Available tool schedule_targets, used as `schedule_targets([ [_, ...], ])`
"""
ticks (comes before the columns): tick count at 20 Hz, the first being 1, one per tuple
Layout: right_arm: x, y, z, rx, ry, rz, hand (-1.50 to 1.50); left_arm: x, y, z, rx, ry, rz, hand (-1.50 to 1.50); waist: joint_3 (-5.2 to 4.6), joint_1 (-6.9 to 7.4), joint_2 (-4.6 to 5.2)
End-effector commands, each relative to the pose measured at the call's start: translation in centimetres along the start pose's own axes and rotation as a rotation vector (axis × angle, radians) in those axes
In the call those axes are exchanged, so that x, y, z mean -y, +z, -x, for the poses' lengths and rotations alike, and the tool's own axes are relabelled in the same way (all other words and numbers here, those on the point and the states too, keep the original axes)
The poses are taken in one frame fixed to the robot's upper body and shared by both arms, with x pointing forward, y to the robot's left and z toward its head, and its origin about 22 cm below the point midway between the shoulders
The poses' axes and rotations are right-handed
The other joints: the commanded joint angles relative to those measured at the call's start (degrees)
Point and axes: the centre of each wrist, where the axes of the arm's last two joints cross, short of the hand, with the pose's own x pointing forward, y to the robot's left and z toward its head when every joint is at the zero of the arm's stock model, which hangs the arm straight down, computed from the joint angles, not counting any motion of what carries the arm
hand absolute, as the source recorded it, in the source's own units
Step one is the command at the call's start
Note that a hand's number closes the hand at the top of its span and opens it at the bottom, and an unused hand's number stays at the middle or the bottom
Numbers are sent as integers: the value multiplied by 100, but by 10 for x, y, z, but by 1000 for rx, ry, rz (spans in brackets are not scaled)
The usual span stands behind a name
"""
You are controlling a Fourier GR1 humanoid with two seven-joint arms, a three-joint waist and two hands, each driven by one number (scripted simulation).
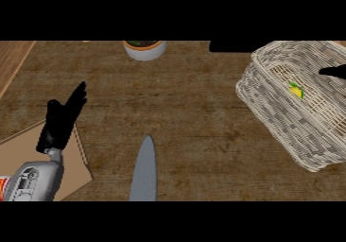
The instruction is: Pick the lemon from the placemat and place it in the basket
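Head view: the dark wooden worktop (183,108) fills the frame. At about three o'clock sits the woven basket (301,137), tilted toward the middle of the worktop, and the yellow lemon (296,90) lies inside it against the pale inner weave, near its upper part. Just to the right of the lemon, at the frame's right edge, a dark shape is the right hand (338,71), reaching into the basket; it shows only as a silhouette, so whether its fingers are wide or narrow cannot be told, though it is apart from the lemon. At about nine o'clock the left hand (63,120) stands over the tan placemat (22,149), its fingers straight and together, holding nothing. At twelve o'clock a white pot with a plant (144,48) stands at the far edge. At six o'clock a grey, blade-like shape (143,170) rises from the lower edge.
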Motion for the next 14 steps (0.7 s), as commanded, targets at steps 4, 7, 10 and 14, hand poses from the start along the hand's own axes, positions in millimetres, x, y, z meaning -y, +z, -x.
schedule_targets([
  [4,71,18,26,-90,-129,204,-150,4,4,-9,9,-3,-7,0,1,-10,-14],
  [7,106,28,41,-182,-207,259,-150,-2,5,-1,21,-12,-16,0,3,32,13],
  [10,124,57,76,-229,-188,236,-150,1,-2,9,7,7,-2,0,6,26,43],
  [14,167,103,102,-199,-197,257,-150,-7,-1,-9,19,3,1,0,20,34,42],
])
